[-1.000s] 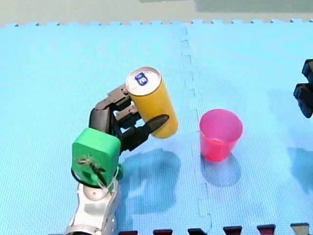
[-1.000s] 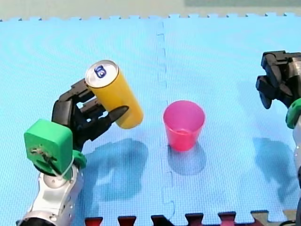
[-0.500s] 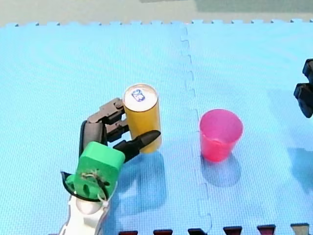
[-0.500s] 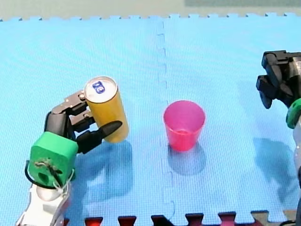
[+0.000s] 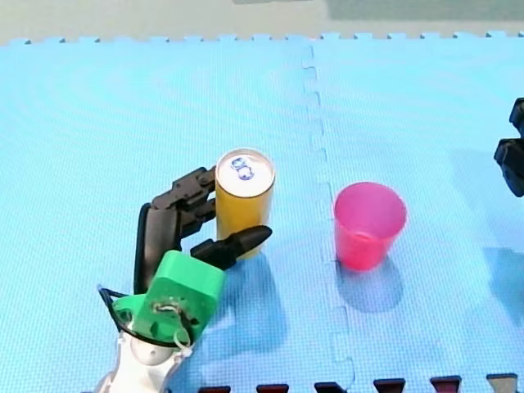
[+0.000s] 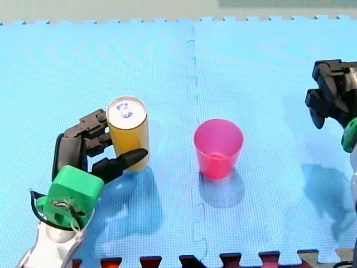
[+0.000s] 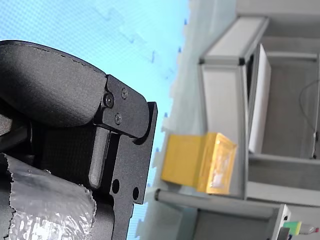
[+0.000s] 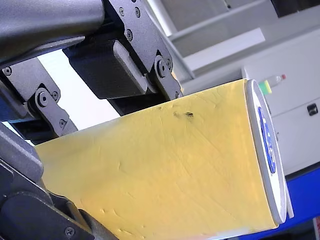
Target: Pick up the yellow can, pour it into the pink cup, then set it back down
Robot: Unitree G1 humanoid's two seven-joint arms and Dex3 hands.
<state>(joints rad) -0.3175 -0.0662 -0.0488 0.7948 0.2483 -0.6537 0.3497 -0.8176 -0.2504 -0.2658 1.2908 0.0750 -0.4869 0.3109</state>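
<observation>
Left robot hand [image 6: 96, 149] clasped around the yellow can [image 6: 128, 134].
We saw the can upright on the blue foam mat [image 6: 251, 67], at 9 o'clock of the pink cup [image 6: 218, 148] and apart from it, fingers behind, thumb in front. Our right robot hand [image 6: 330, 94] was curled on nothing at 2 o'clock of the cup.

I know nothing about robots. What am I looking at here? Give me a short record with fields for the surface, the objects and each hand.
surface: blue foam mat
pink cup: upright on the mat, mouth up, untouched
yellow can: upright, left of the pink cup, apart from it
left hand: shut on the yellow can, near the mat's front left
right hand: shut, at the far right
</observation>
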